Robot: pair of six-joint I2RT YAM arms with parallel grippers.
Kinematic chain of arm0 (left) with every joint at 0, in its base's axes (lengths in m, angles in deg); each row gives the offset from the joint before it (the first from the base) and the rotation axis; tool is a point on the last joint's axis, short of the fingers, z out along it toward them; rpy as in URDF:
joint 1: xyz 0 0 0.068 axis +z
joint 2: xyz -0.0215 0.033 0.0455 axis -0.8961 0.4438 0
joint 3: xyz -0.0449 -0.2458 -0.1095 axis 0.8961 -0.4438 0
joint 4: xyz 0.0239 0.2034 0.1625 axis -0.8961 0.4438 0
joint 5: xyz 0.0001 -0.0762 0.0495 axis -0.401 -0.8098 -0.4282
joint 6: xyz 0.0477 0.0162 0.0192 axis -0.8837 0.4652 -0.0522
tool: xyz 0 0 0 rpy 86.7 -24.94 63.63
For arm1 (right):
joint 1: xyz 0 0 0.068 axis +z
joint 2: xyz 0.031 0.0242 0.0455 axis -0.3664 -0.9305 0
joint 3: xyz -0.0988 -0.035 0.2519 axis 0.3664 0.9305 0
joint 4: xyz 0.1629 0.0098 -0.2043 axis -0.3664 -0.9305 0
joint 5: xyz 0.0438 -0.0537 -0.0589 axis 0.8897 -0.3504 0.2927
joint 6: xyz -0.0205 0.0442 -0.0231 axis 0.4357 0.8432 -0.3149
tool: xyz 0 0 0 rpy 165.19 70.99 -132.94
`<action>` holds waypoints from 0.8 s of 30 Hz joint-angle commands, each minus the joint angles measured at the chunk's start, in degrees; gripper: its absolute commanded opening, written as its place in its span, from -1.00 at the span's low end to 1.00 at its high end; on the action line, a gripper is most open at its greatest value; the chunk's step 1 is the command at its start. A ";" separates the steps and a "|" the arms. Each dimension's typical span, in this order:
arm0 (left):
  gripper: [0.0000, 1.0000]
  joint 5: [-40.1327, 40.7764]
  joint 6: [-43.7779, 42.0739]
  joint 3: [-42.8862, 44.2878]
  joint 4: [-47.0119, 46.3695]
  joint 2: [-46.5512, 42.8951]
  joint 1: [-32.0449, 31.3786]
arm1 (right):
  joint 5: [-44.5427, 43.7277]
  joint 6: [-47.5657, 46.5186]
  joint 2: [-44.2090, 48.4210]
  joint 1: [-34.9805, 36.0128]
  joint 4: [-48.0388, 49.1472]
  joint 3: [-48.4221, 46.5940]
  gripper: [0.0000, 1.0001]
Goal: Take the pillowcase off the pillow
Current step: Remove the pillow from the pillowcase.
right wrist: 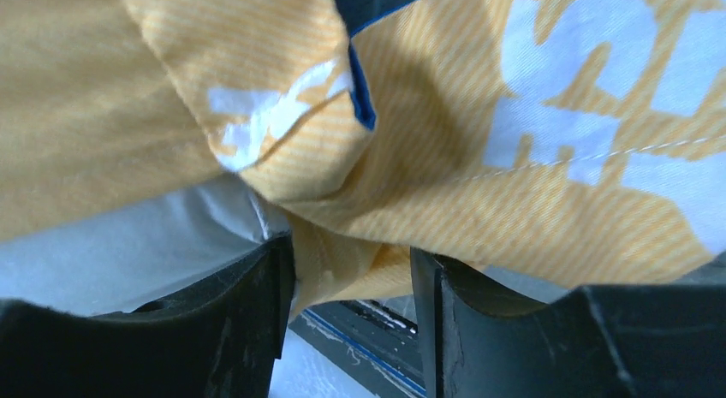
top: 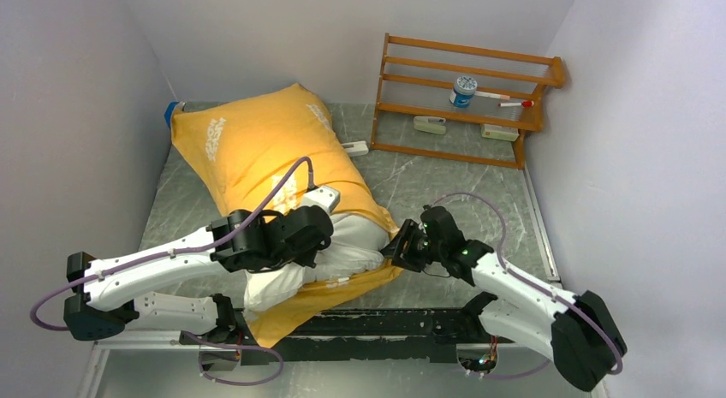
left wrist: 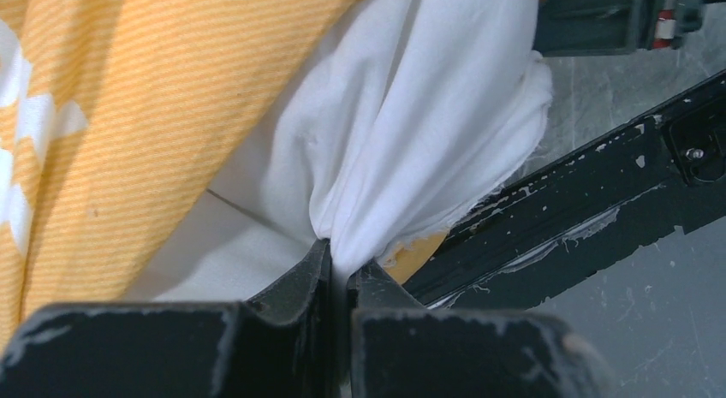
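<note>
The pillowcase (top: 248,145) lies orange-yellow face up across the left of the table, with the white pillow (top: 351,244) bulging out of its near open end. My left gripper (top: 321,244) is shut on a fold of the white pillow (left wrist: 411,115), next to the pillowcase's edge (left wrist: 154,115); its jaws (left wrist: 342,265) pinch the cloth tight. My right gripper (top: 398,248) is at the near right corner of the pillowcase. In the right wrist view its jaws (right wrist: 353,270) stand apart with a bunch of orange pillowcase (right wrist: 479,184) hanging between them, and the pillow (right wrist: 128,244) to the left.
A wooden rack (top: 467,98) stands at the back right with a white-and-blue jar (top: 463,91) on it. A small white device (top: 354,147) lies beside the pillow. A black rail (top: 411,325) runs along the near table edge. Walls close in on the left and right.
</note>
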 commanded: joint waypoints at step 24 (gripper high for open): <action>-0.07 -13.83 -12.31 11.00 -8.64 1.63 -0.64 | -12.56 -3.96 2.95 0.54 -9.96 -5.21 -0.14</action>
